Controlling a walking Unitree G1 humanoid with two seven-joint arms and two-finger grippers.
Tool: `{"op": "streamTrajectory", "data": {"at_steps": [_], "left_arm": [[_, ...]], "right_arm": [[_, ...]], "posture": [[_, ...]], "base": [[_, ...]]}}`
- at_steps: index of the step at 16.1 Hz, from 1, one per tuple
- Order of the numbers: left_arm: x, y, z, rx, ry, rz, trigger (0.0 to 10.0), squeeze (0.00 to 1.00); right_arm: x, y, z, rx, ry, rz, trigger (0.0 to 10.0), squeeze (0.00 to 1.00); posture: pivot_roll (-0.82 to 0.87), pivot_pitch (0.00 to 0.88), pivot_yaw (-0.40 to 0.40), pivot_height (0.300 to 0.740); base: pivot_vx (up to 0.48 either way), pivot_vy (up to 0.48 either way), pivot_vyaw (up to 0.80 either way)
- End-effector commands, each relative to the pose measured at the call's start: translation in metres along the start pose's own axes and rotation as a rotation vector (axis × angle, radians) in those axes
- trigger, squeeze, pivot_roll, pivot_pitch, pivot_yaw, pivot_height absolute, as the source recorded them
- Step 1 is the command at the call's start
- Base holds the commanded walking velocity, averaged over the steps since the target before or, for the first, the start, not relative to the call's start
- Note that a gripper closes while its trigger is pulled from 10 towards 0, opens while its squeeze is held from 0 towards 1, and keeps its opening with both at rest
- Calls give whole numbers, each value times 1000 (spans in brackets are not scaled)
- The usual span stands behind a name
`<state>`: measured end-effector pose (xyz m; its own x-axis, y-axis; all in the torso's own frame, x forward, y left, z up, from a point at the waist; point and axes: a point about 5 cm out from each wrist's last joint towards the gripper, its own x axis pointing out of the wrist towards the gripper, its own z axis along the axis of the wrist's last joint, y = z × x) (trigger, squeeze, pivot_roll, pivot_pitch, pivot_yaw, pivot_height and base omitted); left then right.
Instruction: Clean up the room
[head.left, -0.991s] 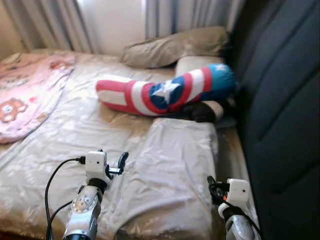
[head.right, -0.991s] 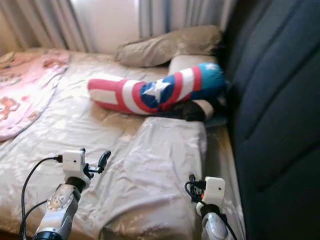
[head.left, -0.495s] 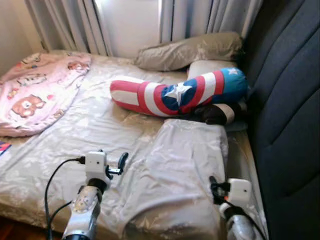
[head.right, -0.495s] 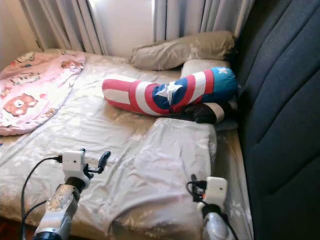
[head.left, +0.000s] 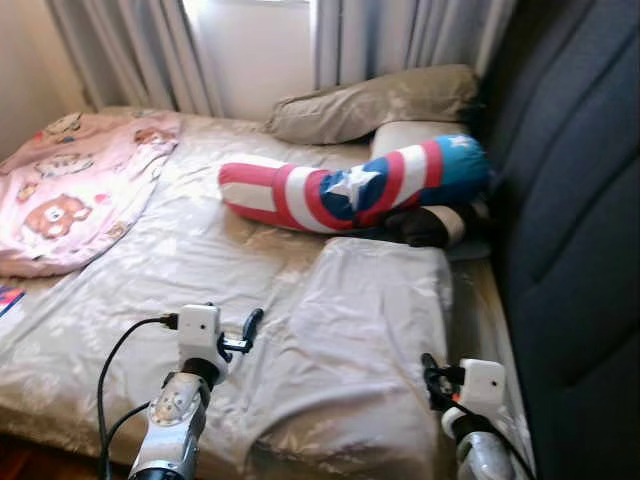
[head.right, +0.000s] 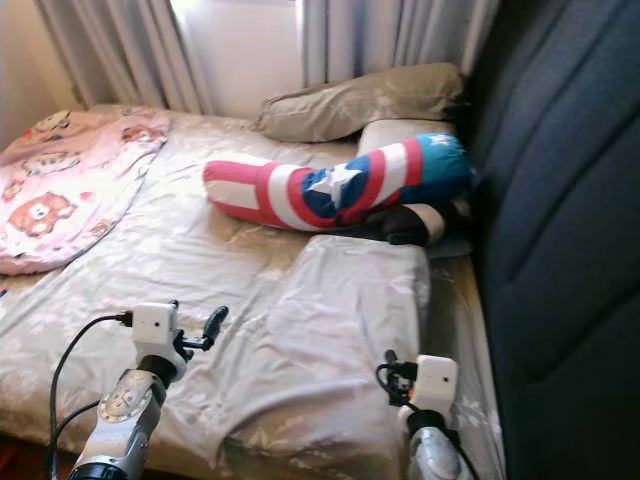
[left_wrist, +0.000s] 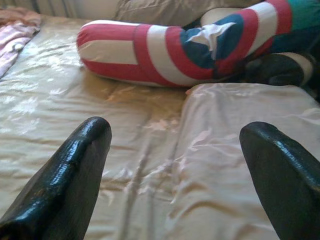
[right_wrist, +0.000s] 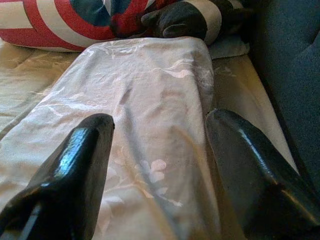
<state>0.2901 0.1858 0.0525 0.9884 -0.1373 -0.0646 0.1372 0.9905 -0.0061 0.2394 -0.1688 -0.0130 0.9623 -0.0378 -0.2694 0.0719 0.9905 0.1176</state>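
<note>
A bed (head.left: 200, 250) with a shiny beige sheet lies before me. On it rests a long bolster (head.left: 350, 185) striped red, white and blue with a white star, also seen as the bolster (left_wrist: 165, 47). A flat beige pillow (head.left: 370, 320) lies nearest me, its fabric under my right gripper (right_wrist: 157, 132). A dark striped item (head.left: 430, 225) is tucked under the bolster's far end. My left gripper (left_wrist: 175, 145) is open above the sheet, near the bed's front edge. My right gripper is open too, nothing between its fingers.
A pink bear-print blanket (head.left: 70, 190) is heaped at the far left of the bed. A beige pillow (head.left: 370, 100) leans by the grey curtains (head.left: 400, 40). A dark padded headboard (head.left: 570, 220) runs along the right.
The camera has shifted slightly, so the scene sits a little lower and leftward. Both arms keep the same pose.
</note>
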Motion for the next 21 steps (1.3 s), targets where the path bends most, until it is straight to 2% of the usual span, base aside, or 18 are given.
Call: {"op": "streamTrajectory", "data": {"at_steps": [1, 3, 18, 21], "left_arm": [[0, 3, 3, 17, -6, 4, 10000, 0], [0, 4, 2, 25, 12, -1, 10000, 0], [-1, 3, 0, 25, 24, 5, 10000, 0], [0, 5, 1, 28, 23, 14, 10000, 0]], "right_arm": [[0, 3, -1, 13, 6, 0, 10000, 0], [1, 2, -3, 18, 30, -2, 10000, 0], [1, -1, -2, 10, 25, -11, 10000, 0], [1, 1, -3, 9, 32, -1, 10000, 0]], "posture": [[-36, 0, -25, 740], [-36, 0, -25, 740], [-39, 0, -26, 740], [-37, 0, -25, 740]], "base": [[0, 0, 0], [0, 0, -697], [0, 0, 0], [269, 0, 0]]}}
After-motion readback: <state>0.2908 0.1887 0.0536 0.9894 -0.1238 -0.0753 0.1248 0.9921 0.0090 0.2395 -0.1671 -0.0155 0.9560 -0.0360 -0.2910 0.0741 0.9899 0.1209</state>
